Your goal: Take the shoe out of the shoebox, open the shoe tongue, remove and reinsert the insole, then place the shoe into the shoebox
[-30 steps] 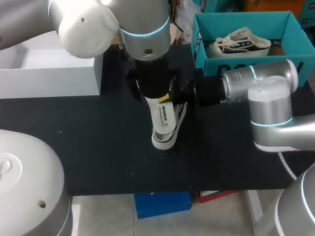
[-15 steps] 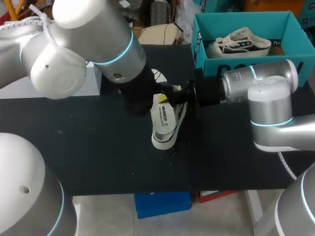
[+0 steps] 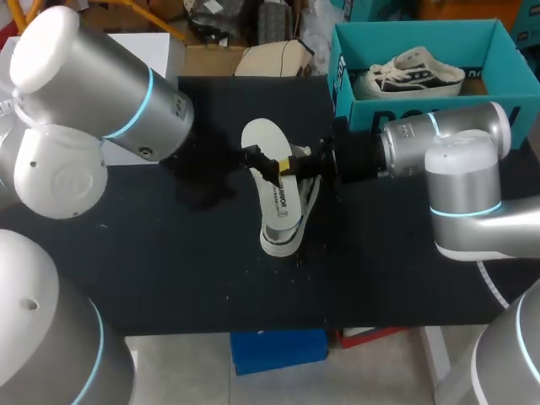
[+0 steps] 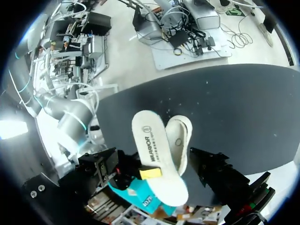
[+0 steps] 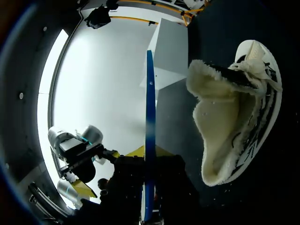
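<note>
The left arm [image 3: 93, 93] has swung away towards its own side. A second ago its wrist hung right over the shoe's front and hid it. Now the left gripper [image 3: 272, 164] comes in from the side and the flat white foam insole [image 3: 265, 139] is in plain sight. The right arm [image 3: 456, 160], the shoe and the box have not moved.

The right gripper is clenched on the insole, with one yellow tip pressed on its printed face. The insole is held above the white low canvas shoe with dark stripes [image 3: 283, 242], printed face up. Its long axis runs almost along the shoe's, and its rounded free end points to the table's far side. Its other end is outside the shoe.

The shoe rests on the black table [image 3: 169, 270], near its middle and outside the box. Its long axis runs near to far. The toe points to the far edge and the fleece-lined opening faces the right gripper [image 3: 310, 159]. That gripper sits right at the shoe's opening, and it is grasping the insole.

The teal cardboard shoebox [image 3: 363, 110] stands at the far right corner, with a second matching shoe [image 3: 413, 74] inside.
</note>
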### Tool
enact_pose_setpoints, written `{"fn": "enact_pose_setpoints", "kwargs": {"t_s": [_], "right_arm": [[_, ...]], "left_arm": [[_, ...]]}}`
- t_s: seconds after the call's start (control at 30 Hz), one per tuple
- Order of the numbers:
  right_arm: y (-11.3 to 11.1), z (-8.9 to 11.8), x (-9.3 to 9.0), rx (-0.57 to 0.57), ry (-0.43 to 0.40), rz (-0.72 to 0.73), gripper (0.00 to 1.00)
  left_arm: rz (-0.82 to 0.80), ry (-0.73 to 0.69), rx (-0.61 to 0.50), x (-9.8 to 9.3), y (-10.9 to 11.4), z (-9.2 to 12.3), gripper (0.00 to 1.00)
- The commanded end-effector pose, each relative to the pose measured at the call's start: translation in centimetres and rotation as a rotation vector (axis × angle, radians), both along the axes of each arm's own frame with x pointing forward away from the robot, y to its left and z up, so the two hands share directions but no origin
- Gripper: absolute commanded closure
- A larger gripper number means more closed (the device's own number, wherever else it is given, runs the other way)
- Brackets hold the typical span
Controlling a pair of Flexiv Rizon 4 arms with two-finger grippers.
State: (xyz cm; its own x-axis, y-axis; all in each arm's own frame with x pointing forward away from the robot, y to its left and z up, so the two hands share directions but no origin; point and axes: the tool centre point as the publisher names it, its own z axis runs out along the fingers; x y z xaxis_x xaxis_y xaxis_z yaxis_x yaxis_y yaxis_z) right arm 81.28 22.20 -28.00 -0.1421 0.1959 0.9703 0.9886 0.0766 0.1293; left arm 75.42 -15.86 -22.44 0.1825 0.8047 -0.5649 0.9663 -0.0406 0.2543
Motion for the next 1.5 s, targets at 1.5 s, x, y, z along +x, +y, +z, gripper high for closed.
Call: {"fn": "enact_pose_setpoints", "kwargs": {"t_s": [1.5], "right_arm": [[0.1,-0.1,0.0,0.000,0.000,-0.002,1.00]], "left_arm": [[0.250,0.108,-1.109,4.5,4.7,-4.0,0.00]]}}
